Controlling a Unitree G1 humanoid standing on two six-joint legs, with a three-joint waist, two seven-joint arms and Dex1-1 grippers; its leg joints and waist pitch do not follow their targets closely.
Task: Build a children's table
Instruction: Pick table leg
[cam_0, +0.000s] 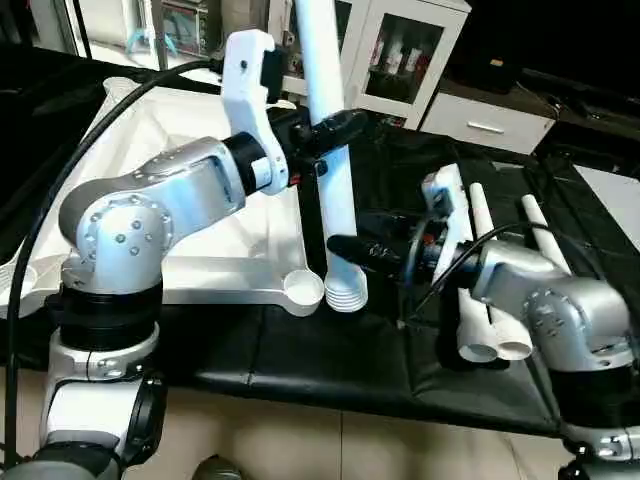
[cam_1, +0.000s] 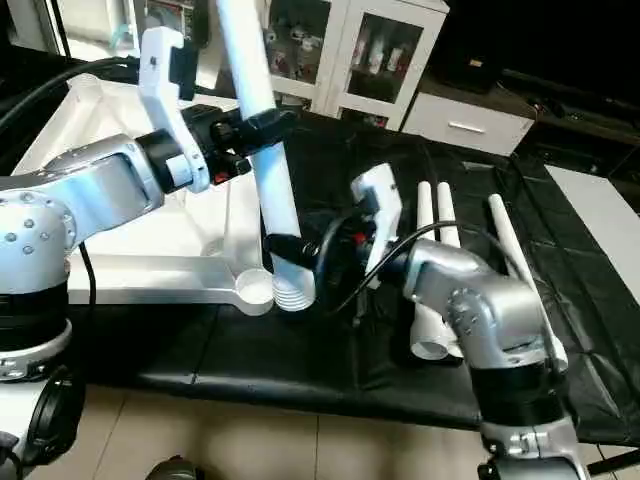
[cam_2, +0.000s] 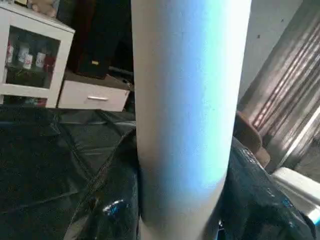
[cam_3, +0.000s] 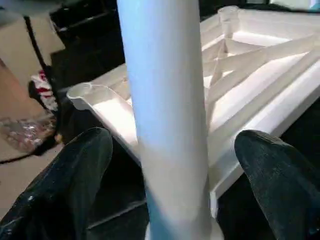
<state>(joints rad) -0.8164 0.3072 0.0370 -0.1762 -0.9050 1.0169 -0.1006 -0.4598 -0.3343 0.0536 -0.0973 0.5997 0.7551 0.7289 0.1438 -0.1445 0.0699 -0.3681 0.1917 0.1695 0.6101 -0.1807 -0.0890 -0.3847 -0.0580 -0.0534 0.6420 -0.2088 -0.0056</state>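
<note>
1. Right gripper (cam_0: 352, 262) stood spread, its black fingers (cam_3: 75, 175) either side of, but clear of, the long white tapered plastic leg (cam_0: 330, 150).
2. Left gripper (cam_0: 325, 130) pinched that near-upright leg higher up.
3. Threaded end (cam_0: 346, 294) sat just beside the round corner socket (cam_0: 303, 287) of the white ribbed tabletop (cam_0: 190, 200).

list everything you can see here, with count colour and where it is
tabletop: one, white, upside down on the black sheet, ribbed underside up, picture left
corner socket: one, white, round, at the tabletop's near corner, empty
held leg: one, white, near upright, threaded end down beside that socket
spare legs: three, white, lying on the sheet, picture right
black sheet: one, covering the work surface
cabinet: one, white with glass doors, at the back
low drawer unit: one, white, beside the cabinet
left tool: black, shut on the held leg, high up
right tool: black, fingers open either side of the leg's lower part
</note>
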